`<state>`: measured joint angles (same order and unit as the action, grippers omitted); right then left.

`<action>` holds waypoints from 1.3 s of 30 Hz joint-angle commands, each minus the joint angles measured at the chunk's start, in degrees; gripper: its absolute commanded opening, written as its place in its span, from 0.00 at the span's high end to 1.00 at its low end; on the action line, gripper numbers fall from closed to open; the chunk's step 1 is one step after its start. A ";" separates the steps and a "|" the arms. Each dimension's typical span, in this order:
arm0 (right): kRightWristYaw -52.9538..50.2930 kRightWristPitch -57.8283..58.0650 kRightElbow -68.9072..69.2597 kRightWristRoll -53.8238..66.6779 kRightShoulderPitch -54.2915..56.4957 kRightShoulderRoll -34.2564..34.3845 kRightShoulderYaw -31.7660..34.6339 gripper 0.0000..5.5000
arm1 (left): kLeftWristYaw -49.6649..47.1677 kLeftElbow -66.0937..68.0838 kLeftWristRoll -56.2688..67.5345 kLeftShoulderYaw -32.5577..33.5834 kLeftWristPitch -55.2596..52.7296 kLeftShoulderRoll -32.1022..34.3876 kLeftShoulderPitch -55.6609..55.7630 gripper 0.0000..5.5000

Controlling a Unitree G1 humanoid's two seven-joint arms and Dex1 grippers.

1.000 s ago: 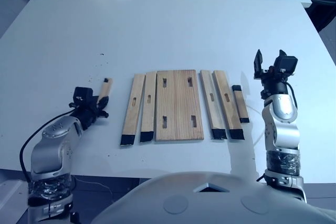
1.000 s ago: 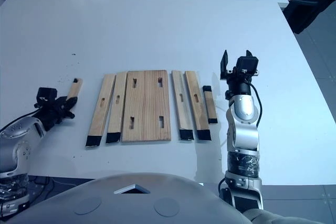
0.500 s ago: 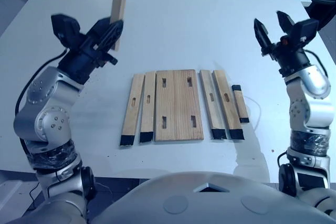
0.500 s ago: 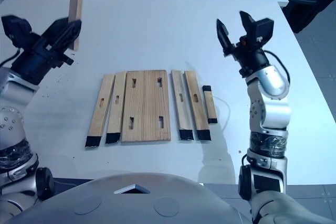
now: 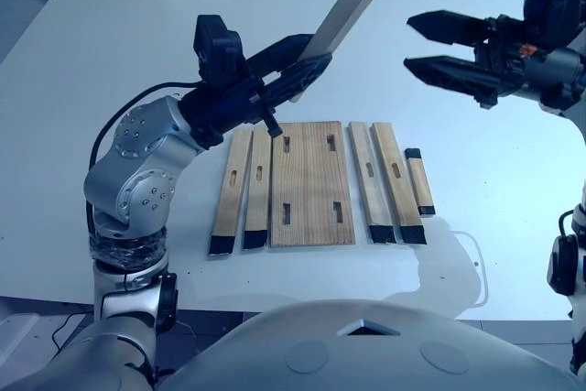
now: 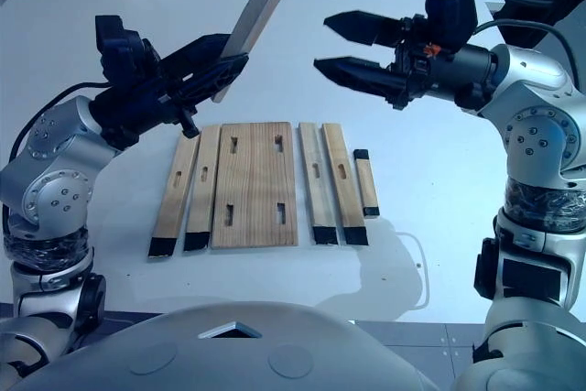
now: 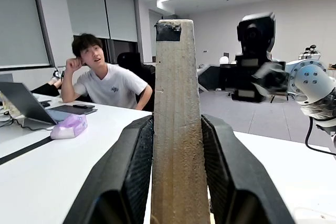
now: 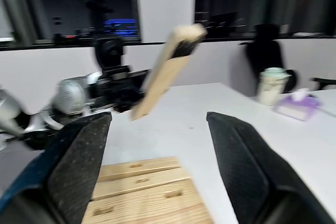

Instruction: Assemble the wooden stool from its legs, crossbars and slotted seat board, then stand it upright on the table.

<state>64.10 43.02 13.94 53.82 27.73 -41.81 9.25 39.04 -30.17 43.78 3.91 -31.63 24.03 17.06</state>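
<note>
Evidently offering a handover, the left gripper [image 5: 307, 75] clamps a crossbar [image 5: 343, 8] tilted toward one o'clock, while the right gripper [image 5: 417, 41] faces it, jaws apart.

Silver arms [image 5: 137, 180], black cables [image 5: 116, 125], black end effectors [image 5: 408, 41].

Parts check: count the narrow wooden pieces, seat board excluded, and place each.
6. Two left slats and two right slats flank the seat board; a short piece lies farthest right; the raised piece is in the left gripper.
</note>
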 commanded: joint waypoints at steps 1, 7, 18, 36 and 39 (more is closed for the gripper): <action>1.62 1.11 2.71 0.84 -1.61 -1.21 -0.68 0.39 | 1.71 0.55 0.79 -0.75 0.53 0.36 1.36 0.76; 0.92 1.30 3.42 0.91 -1.71 0.27 -1.32 0.39 | 4.98 0.10 1.65 -2.59 0.30 1.36 1.00 0.76; -4.10 5.36 5.26 11.11 1.37 3.17 2.65 0.39 | 2.96 -0.16 18.56 0.58 -7.25 0.77 3.21 0.76; -4.44 4.02 6.10 9.07 5.35 4.91 -3.29 0.55 | 3.88 -1.52 15.30 -4.55 -6.45 0.97 2.23 0.76; -3.80 4.21 6.17 8.88 5.28 4.32 -3.31 0.62 | 4.06 -1.44 15.44 -4.56 -6.47 1.08 2.34 0.76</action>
<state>59.61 47.27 19.37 63.35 32.15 -36.58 6.33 42.79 -31.66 59.62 -0.28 -37.97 24.67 18.72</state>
